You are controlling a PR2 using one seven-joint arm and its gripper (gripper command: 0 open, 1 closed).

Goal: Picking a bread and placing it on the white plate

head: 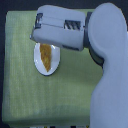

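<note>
The white plate (39, 64) sits on the green cloth toward the exterior view's left. The bread (46, 57), a golden-orange spindle, lies lengthwise on the plate with its pointed end toward the plate's lower rim. Its upper end is hidden under my gripper (37, 31). The gripper hangs over the plate's top edge, its grey body reaching in from the exterior view's right. The fingers are blurred against the gripper body, so I cannot tell whether they are apart or whether they touch the bread.
A green woven cloth (20, 85) covers the table. My large pale arm (107, 65) fills the exterior view's right side and hides that part of the cloth. The cloth's front edge runs along the bottom of the view.
</note>
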